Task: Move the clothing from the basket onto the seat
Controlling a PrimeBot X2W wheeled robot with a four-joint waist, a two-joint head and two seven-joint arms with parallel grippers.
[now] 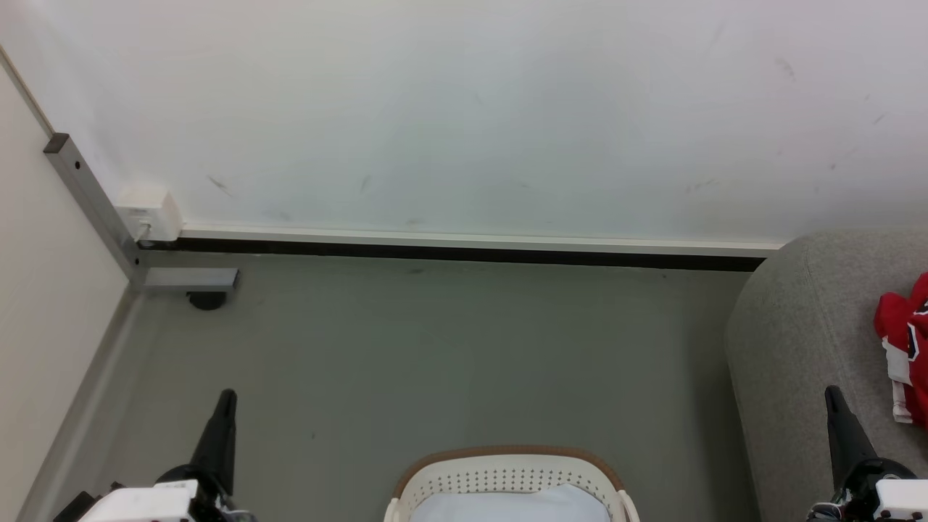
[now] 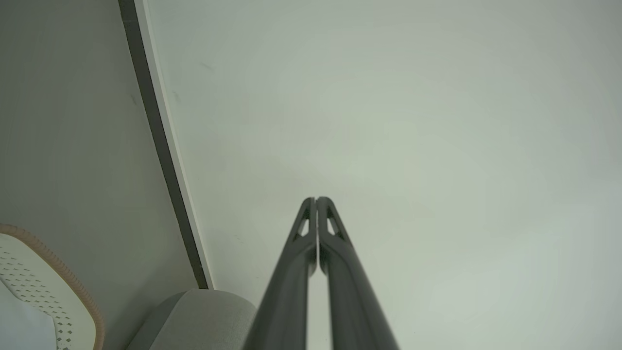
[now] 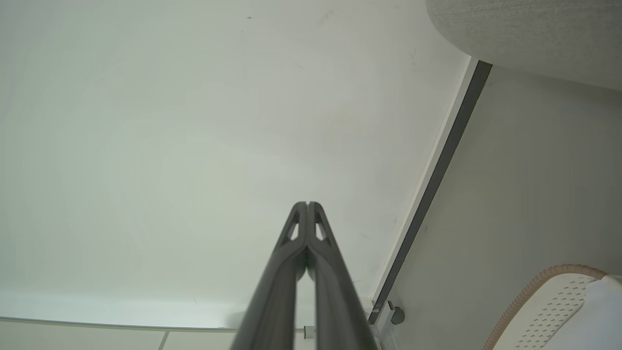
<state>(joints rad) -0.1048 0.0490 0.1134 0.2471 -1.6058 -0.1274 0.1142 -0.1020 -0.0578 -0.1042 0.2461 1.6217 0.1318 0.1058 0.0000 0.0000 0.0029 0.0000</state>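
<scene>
Left gripper (image 1: 227, 397): fingers pressed together, empty, over bare floor (image 1: 435, 348). Right gripper (image 1: 832, 393): also pressed together and empty, in front of the sofa (image 1: 797, 326). Between them, at the bottom edge, stands the basket (image 1: 507, 453) with a pale cloth (image 1: 507, 505) inside. Grey-green floor meets a white wall (image 1: 464, 109) along a dark baseboard (image 1: 464, 254). A metal post (image 1: 87, 192) stands in the left corner. The clothing (image 1: 906, 337) lies on the sofa at the right edge, partly cut off, its length running up and down the head view.
</scene>
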